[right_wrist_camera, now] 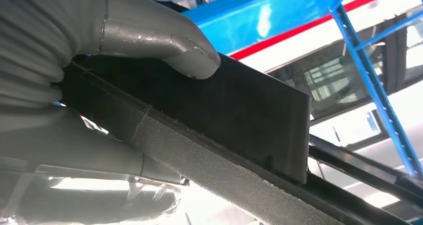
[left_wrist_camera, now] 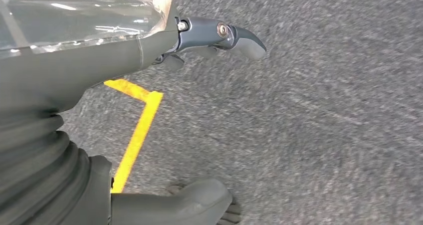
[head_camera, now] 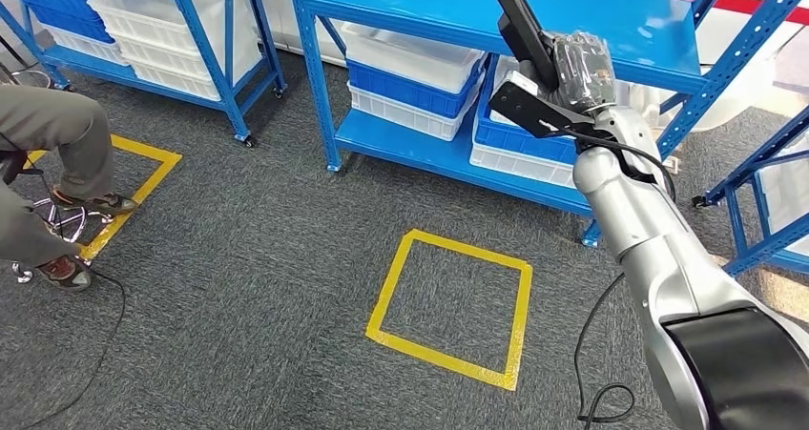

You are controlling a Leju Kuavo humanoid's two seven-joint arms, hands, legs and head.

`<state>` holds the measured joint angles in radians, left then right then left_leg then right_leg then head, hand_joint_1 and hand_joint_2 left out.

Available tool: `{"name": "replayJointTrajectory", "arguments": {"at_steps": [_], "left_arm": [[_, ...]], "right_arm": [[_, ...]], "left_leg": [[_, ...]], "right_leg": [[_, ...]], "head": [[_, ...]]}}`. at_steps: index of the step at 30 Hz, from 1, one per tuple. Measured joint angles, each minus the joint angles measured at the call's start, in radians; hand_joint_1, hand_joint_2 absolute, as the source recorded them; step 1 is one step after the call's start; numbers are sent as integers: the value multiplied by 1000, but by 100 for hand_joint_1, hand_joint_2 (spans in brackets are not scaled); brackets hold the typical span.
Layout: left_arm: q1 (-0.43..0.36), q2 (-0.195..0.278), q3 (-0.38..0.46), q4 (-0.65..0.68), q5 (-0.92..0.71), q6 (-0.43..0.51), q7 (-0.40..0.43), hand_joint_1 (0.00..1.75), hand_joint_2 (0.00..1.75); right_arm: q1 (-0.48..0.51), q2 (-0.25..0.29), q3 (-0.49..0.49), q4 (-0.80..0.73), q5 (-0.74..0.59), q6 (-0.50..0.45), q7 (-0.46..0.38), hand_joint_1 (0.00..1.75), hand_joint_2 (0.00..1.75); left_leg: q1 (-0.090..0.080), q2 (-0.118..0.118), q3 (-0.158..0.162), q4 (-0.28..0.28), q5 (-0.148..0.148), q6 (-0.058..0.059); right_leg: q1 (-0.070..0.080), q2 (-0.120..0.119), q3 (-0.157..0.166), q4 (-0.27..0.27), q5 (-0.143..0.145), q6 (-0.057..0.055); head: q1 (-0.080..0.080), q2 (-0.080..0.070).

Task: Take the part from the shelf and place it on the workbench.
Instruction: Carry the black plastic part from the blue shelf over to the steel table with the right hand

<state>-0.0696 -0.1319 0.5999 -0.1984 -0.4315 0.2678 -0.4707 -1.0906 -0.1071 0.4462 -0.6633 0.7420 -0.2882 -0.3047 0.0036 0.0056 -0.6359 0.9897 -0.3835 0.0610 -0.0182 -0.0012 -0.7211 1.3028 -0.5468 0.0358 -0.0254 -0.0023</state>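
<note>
Right hand (head_camera: 580,68) gripping long black part (head_camera: 520,25), blue shelf (head_camera: 534,15) behind

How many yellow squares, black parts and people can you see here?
yellow squares: 2
black part, held by the right hand: 1
person: 1
Total: 4

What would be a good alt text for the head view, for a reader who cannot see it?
The robot's right hand holds a long black part raised in front of a blue shelf with white and blue bins. On the grey carpet below is a square of yellow tape; a seated person's legs show at left.
</note>
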Motion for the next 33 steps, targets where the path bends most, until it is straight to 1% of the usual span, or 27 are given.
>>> {"name": "replayJointTrajectory", "arguments": {"at_steps": [1, 3, 5, 6, 7, 8, 9, 10, 11, 13, 14, 15, 16, 17, 18, 20, 21, 22, 24, 25, 26, 28, 29, 30, 31, 32, 33], "left_arm": [[0, -1, 0, 0, 0, 0, 0, 0, 175], [0, -2, 0, 0, -1, 0, 0, 0, 175], [0, -2, 0, 0, -2, -1, 0, 0, 175], [0, -1, 0, -1, -2, -1, 0, 0, 175], [0, -1, 0, 0, -4, -1, 0, 0, 175], [1, 0, 0, 0, -5, -1, 0, 0, 175], [2, 0, 0, 0, -7, -1, 0, 0, 175], [3, 0, 0, 0, -8, -1, 0, 0, 175], [4, 1, 0, 0, -8, -1, 1, 0, 175], [4, 0, 1, 0, -9, -2, 1, 0, 175], [4, 0, 1, 0, -9, -2, 1, 0, 175], [3, 0, 0, 0, -10, -3, 1, 0, 175], [3, 0, 0, 0, -11, -3, 1, 0, 175], [3, 0, 0, 0, -12, -3, 1, 0, 175], [2, 0, 0, 0, -14, -3, 1, 0, 175], [-1, 0, 1, 0, -16, -3, 1, 0, 175], [-3, 0, 0, 0, -16, -3, 1, 0, 175], [-4, 0, 0, 0, -17, -3, 1, 0, 175], [-4, -1, 0, 0, -17, -3, 1, 0, 175], [-2, -2, 0, 0, -17, -3, 1, 0, 175], [-1, -2, 0, 1, -17, -3, 2, 0, 175], [-1, -1, 1, 1, -17, -3, 2, 0, 175], [-1, -1, 1, 1, -17, -3, 2, 0, 175], [-1, -2, 1, 1, -17, -3, 2, 0, 175], [-1, -2, 1, 1, -17, -3, 2, 0, 175], [-1, -3, 1, 1, -17, -4, 2, 0, 175], [-1, -4, 1, 1, -17, -4, 1, 0, 175]], "right_arm": [[0, -1, 0, 1, 1, 0, 0, 175, 175], [0, -1, 0, 2, 2, -1, 0, 175, 175], [-2, 1, -1, 1, 3, -1, -1, 175, 175], [-3, 1, -1, 0, 3, -1, -1, 175, 175], [-2, 2, -2, 0, 3, -1, -2, 175, 175], [-1, 2, -2, 1, 3, -1, -2, 175, 175], [0, 2, -2, 1, 3, -1, -2, 175, 175], [1, 2, -2, 2, 3, -1, -1, 175, 175], [1, 2, -2, 3, 3, -1, -1, 175, 175], [-1, 2, -3, 3, 4, -1, -1, 175, 175], [-1, 2, -3, 3, 4, -1, -1, 175, 175], [-1, 3, -2, 3, 5, -1, -1, 175, 175], [-1, 3, -2, 3, 6, 0, 0, 175, 175], [-1, 3, -2, 3, 8, 0, 0, 175, 175], [-2, 3, -3, 3, 9, 0, 1, 175, 175], [-8, 1, -5, 2, 11, 0, 3, 175, 175], [-14, 0, -6, 2, 13, 0, 4, 175, 175], [-19, -1, -8, 1, 14, 0, 4, 175, 175], [-19, -5, -8, 2, 17, 1, 4, 175, 175], [-15, -7, -8, 2, 18, 2, 4, 175, 175], [-11, -9, -8, 2, 19, 2, 4, 175, 175], [-9, -12, -9, 3, 19, 4, 4, 175, 175], [-8, -13, -9, 3, 20, 4, 4, 175, 175], [-8, -14, -9, 3, 20, 4, 4, 175, 175], [-7, -14, -9, 3, 20, 4, 4, 175, 175], [-7, -14, -10, 3, 20, 4, 4, 175, 175], [-8, -13, -10, 2, 21, 4, 4, 175, 175]], "left_leg": [[2, 1, -18, 1, 14, -4], [5, 3, -50, 4, 40, -15], [3, 3, -72, 8, 64, -29], [1, 4, -78, 8, 77, -34], [1, 3, -83, 6, 90, -38], [2, 3, -88, 3, 100, -43], [3, 2, -95, 8, 92, -48], [5, 2, -106, 29, 61, -53], [7, 1, -119, 71, 12, -58], [9, 1, -147, 210, -99, -65], [10, 1, -155, 278, -128, -67], [11, 1, -154, 326, -134, -69], [12, 1, -139, 342, -120, -69], [14, 1, -106, 322, -99, -69], [17, 1, -57, 271, -83, -68], [19, -4, 50, 130, -92, -63], [16, -7, 81, 79, -106, -60], [11, -9, 93, 50, -114, -55], [5, -8, 79, 33, -98, -37], [4, -6, 70, 29, -85, -25], [4, -4, 59, 24, -70, -15], [2, -2, 30, 24, -44, -4], [0, -3, 15, 24, -32, -2], [-2, -3, -2, 24, -18, -2], [-3, -2, -18, 24, -5, -3], [-3, -2, -33, 25, 7, -4], [-4, -2, -47, 25, 20, -6]], "right_leg": [[-3, 0, 24, -2, 20, 16], [-10, 0, 119, -100, 50, 37], [-7, 2, 222, -246, 26, 32], [-3, 4, 247, -291, 11, 26], [2, 5, 251, -310, 6, 20], [-3, 4, 240, -305, 13, 12], [-6, 2, 229, -302, 24, 6], [-10, 0, 219, -299, 35, -5], [-14, -2, 206, -299, 49, -16], [-9, -2, 178, -298, 75, -31], [-6, -3, 165, -297, 86, -33], [-5, -3, 151, -296, 97, -33], [-4, -3, 136, -294, 108, -32], [-4, -3, 123, -292, 118, -29], [-4, -3, 111, -290, 127, -25], [-1, -2, 91, -287, 145, -14], [0, -3, 84, -287, 155, -7], [1, -4, 76, -288, 165, 1], [0, -4, 63, -288, 177, 15], [0, -3, 52, -273, 160, 15], [0, -2, 36, -240, 129, 11], [0, 0, -2, -117, 40, -4], [0, 0, -15, -52, 10, -5], [1, 0, -15, -6, -1, -1], [3, 0, 0, 7, 6, 7], [4, 0, 31, -15, 25, 15], [5, 0, 79, -67, 42, 19]], "head": [[0, 0], [1, 0], [0, 0], [0, 0], [-2, 0], [-2, 0], [-3, 0], [-6, 0], [-8, 0], [-11, 0], [-11, 0], [-11, 0], [-11, 0], [-11, 0], [-11, 0], [-10, 0], [-10, 0], [-9, 0], [-9, 0], [-8, 0], [-5, 0], [0, 0], [2, 0], [2, 0], [2, 0], [2, 0], [2, 0]]}}
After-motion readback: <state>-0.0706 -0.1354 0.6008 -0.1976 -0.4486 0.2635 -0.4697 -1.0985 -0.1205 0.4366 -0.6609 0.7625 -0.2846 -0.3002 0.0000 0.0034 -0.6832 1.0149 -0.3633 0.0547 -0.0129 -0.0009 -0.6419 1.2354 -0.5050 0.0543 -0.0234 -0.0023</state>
